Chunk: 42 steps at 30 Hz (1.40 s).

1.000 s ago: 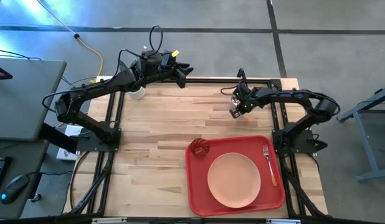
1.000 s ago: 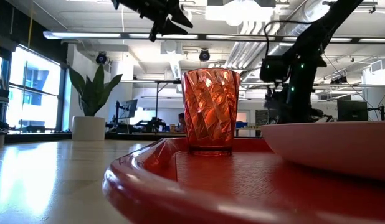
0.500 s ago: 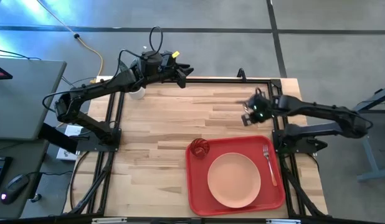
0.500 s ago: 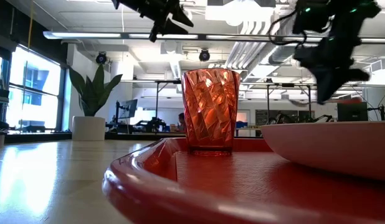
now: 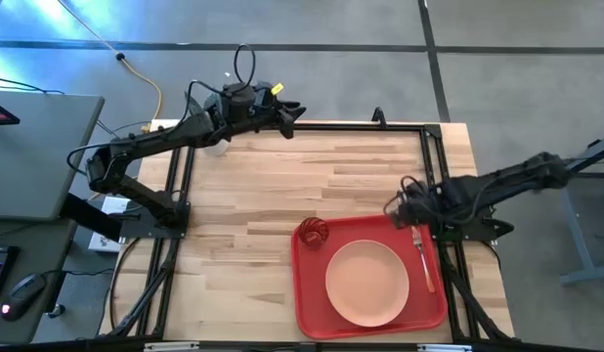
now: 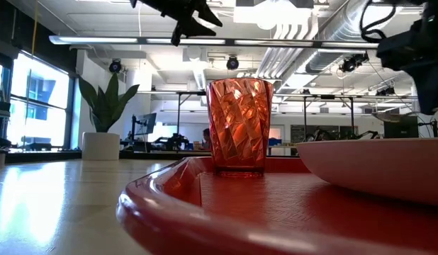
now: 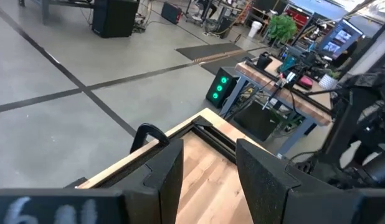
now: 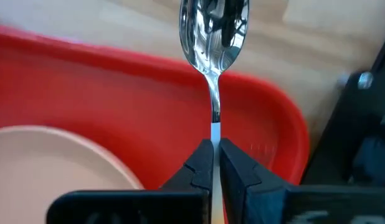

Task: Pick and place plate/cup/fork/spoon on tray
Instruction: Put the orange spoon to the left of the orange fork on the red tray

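Two of my fingers, on the right gripper (image 8: pixel 212 163), pinched the spoon (image 8: pixel 213 37) by its thin stem, its bowl pointing ahead of my jaws above the tray (image 8: pixel 118 93) rim, the plate (image 8: pixel 49 162) just beside them. My left gripper (image 7: pixel 205 180) waited with jaws parted, well apart.

1. Tray (image 5: pixel 312 293): red; plain
2. Plate (image 5: pixel 366 283): salmon pink; plain
3. Cup (image 6: pixel 239 126): translucent red-orange; swirled facets
4. Spoon (image 8: pixel 213 37): silver bowl
5. Fork (image 5: pixel 421 256): silver tines; orange handle
6. Table (image 5: pixel 253 205): pale wood strips
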Each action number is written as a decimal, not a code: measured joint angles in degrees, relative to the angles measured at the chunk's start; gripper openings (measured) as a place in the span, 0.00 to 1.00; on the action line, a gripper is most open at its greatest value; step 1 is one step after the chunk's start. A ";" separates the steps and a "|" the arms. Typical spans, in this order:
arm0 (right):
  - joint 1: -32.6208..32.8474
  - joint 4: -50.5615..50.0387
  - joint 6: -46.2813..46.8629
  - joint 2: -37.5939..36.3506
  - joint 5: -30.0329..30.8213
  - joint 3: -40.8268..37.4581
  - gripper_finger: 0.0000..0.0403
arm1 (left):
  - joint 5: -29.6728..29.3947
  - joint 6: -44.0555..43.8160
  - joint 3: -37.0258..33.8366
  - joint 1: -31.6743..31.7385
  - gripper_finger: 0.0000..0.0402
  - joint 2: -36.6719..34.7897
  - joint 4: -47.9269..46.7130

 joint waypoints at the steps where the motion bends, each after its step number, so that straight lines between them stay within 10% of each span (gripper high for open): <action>1: 2.16 0.06 2.84 0.04 0.24 -0.23 0.00 | -0.26 -0.01 0.00 -0.39 0.34 0.00 -0.02; 16: 31.18 9.26 35.21 13.39 -0.56 -0.97 0.00 | -5.39 -0.14 0.00 -4.57 0.34 0.00 0.06; 42: 35.49 16.46 38.93 28.67 -7.48 -0.99 0.07 | -8.77 -2.96 0.00 -9.30 0.34 0.00 0.09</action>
